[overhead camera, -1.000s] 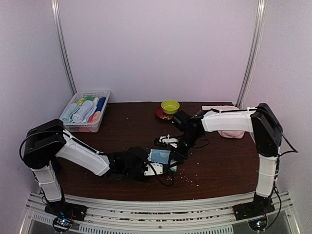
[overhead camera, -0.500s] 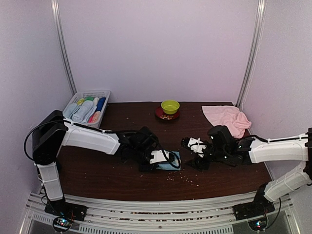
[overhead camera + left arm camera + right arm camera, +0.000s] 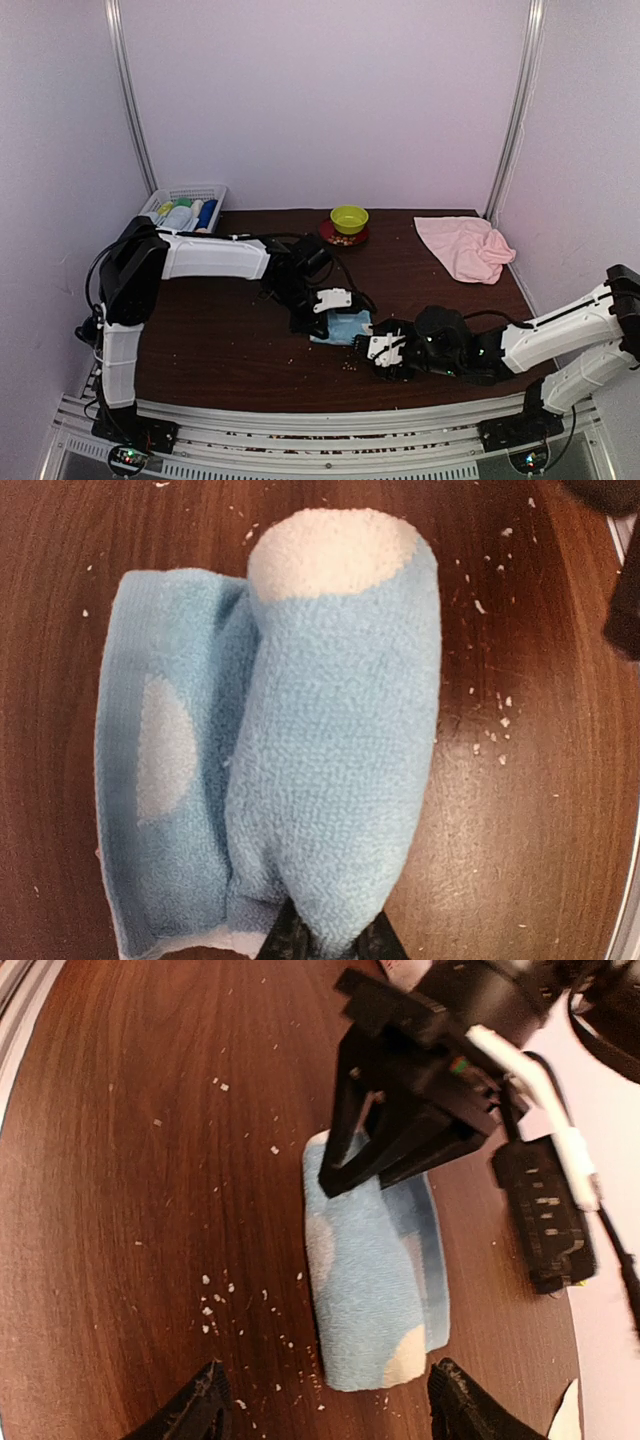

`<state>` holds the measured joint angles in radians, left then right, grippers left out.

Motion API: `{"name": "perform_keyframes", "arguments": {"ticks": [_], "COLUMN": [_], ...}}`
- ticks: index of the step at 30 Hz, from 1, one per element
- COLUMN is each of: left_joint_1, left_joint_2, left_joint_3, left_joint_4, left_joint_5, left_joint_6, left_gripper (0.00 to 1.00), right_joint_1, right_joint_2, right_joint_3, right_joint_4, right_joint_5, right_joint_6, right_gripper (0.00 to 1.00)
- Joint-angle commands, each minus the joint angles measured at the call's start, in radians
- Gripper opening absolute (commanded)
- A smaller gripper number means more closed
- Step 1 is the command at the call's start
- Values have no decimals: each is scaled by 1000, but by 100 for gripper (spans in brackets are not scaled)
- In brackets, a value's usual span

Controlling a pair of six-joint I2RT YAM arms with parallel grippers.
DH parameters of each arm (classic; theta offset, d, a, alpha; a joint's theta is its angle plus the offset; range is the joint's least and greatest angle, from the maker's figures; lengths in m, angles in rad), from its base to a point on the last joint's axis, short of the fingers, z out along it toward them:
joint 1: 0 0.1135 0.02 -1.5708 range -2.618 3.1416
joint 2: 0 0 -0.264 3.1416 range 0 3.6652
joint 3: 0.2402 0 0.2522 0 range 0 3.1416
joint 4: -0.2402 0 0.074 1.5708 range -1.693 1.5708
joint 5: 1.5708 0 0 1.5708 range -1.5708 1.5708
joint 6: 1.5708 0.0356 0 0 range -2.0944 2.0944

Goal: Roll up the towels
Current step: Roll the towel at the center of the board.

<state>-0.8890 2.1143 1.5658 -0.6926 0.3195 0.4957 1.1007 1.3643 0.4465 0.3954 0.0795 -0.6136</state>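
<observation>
Right pincer (image 3: 328, 1405) swung nearer to front desk (image 3: 220, 340) edge since half second back; jaws wide, empty. Rolled light blue towel (image 3: 330, 760) lies just ahead of its fingertips, apart. Left pincer (image 3: 332, 942) nipped on roll's end. Pink towel (image 3: 465, 245) crumpled at far right corner.

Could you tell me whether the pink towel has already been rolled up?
No, the pink towel lies loose and crumpled at the far right of the table in the top view.

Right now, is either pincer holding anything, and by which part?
The left pincer pinches the blue towel at one end of its rolled part. The right pincer is open, holding nothing.
</observation>
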Motion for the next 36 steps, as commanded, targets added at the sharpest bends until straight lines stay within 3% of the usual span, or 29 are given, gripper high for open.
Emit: {"name": "perform_keyframes", "arguments": {"ticks": [1,9,15,22,32,34,36], "left_joint_1": [22,47,53,60,65,65,66], "left_joint_2": [84,135,151,151,145,145,143], "left_joint_3": [51,101,106,106,94,94,94], "left_joint_4": [-155,-207,-211,-213,-212,-212,-208], "left_joint_5": [55,90,98,99,101,99,96], "left_joint_6": [27,51,59,63,70,70,68], "left_gripper": [13,13,13,14,14,15,16], "right_joint_1": [38,44,43,32,-3,-13,-22], "right_joint_2": [100,278,359,433,484,494,503], "right_joint_3": [40,178,255,377,465,480,498], "right_joint_4": [70,26,-21,-168,-312,-338,-375], "right_joint_5": [142,286,299,268,233,225,202], "right_joint_6": [-91,-174,-211,-193,-158,-150,-149], "right_gripper": [68,68,66,42,47,44,33]}}
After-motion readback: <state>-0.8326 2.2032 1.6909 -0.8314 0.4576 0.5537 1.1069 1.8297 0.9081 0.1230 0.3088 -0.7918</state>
